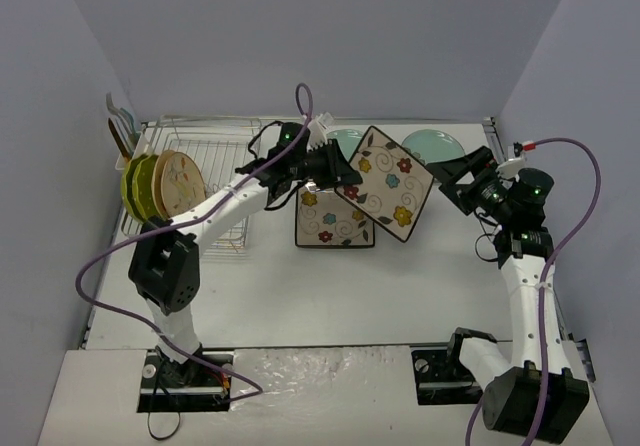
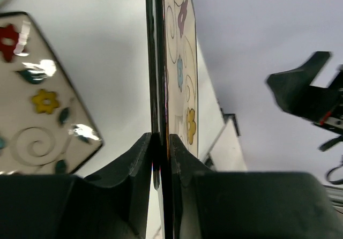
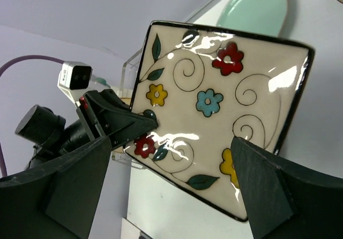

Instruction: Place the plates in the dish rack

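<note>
Holding one square plate up in the air

So the left pincer (image 1: pixel 343 171) was clamped tight on the dark rim of a square floral plate (image 1: pixel 392 183). The left wrist view showed that rim pinched edge-on between both fingers. That plate was up off the surface (image 1: pixel 300 296) and tilted, around the middle of the workspace. From above, one corner overlapped the second square plate (image 1: pixel 330 224), which lay flat underneath.

The right pincer (image 1: pixel 462 174) sat just off the raised plate's right side. Its fingers were spread wide and weren't touching anything as far as I could see. Its wrist camera looked straight at the flowered face.

Two teal plates (image 1: pixel 432 146) lay flat along the far edge, one half hidden behind the left arm. Over in the dish rack (image 1: pixel 215 161) at far left, lime-green plates (image 1: pixel 138 188) and a cream floral plate (image 1: pixel 182 181) stood on edge side by side at its left end. The utensil holder (image 1: pixel 122 131) was right next to them.
</note>
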You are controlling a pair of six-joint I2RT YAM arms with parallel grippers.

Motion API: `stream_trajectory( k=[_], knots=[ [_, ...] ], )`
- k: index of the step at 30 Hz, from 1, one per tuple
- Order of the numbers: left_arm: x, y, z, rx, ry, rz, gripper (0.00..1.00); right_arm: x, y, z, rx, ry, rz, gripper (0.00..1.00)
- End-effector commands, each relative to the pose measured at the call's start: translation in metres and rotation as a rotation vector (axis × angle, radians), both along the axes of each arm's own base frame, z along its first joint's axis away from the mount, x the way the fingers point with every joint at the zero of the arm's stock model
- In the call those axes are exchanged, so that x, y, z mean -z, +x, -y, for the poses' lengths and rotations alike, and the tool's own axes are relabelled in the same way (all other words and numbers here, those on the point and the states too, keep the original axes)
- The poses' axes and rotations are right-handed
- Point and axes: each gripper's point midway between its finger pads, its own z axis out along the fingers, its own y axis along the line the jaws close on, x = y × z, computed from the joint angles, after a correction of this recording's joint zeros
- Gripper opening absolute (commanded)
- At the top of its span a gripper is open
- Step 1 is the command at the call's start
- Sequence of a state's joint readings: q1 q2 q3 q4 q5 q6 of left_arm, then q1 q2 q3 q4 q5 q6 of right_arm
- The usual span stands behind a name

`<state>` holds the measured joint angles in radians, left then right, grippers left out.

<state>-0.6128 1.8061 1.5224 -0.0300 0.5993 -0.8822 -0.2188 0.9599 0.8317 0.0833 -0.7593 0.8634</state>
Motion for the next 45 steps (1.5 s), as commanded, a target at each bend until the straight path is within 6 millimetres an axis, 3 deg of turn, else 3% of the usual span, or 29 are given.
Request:
stream_trajectory(
  k=[1,4,9,15,22,32,42,45],
  knots=[
    [-0.113,0.001,-0.059,-0.036,-0.035,0.364,0.0,-0.059,0.001,-0.016,-0.1,-0.092,0.211,0.91],
    [-0.118,0.002,-0.087,-0.073,0.014,0.377,0.0,-0.059,0.003,-0.018,-0.112,-0.108,0.218,0.92],
    [-0.134,0.002,-0.146,-0.181,0.111,0.435,0.0,-0.04,0.005,-0.018,-0.107,-0.102,0.175,0.92],
    [-0.143,0.01,-0.251,-0.38,0.37,0.477,0.0,-0.009,0.002,-0.022,-0.115,-0.092,0.108,0.91],
    [-0.16,0.013,-0.332,-0.544,0.636,0.539,0.0,0.012,0.004,-0.021,-0.109,-0.085,0.056,0.91],
    [-0.166,0.024,-0.398,-0.68,0.955,0.581,0.0,0.027,0.007,-0.023,-0.126,-0.088,0.02,0.91],
    [-0.145,0.041,-0.422,-0.725,1.06,0.556,0.0,0.04,0.009,-0.024,-0.139,-0.1,-0.005,0.91],
    [-0.127,0.045,-0.425,-0.719,1.086,0.536,0.0,0.045,0.009,-0.023,-0.135,-0.099,-0.018,0.91]
  ],
)
